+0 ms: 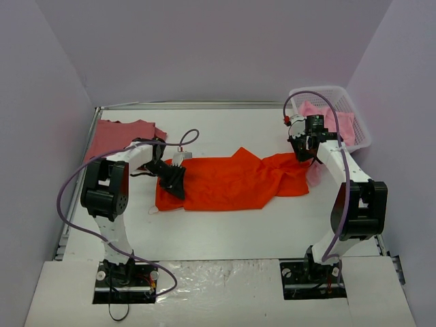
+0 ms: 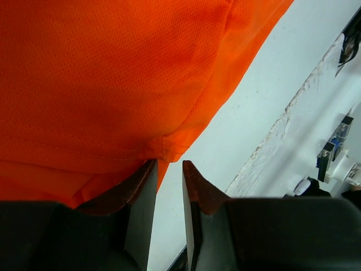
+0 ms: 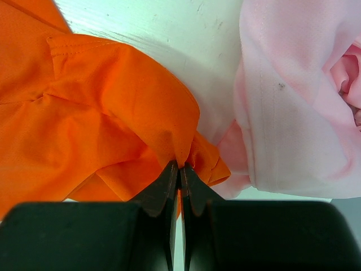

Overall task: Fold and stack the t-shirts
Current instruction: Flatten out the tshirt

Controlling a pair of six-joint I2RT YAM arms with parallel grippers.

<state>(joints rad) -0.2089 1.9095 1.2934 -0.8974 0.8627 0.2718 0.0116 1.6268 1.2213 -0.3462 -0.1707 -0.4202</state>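
The bright orange-red t-shirt lies spread across the middle of the table. My left gripper sits at its left end; in the left wrist view the gripper is open at the shirt's hem corner, with bare table between the fingers. My right gripper is shut on a bunched fold of the orange-red shirt at its right end, the jaws pinching cloth. A dusty rose-red shirt lies folded at the back left. A light pink shirt lies just right of the pinched fold.
A white lattice basket at the back right holds pink shirts. Pink cloth lies on the table under my right arm. Grey walls close in the table on three sides.
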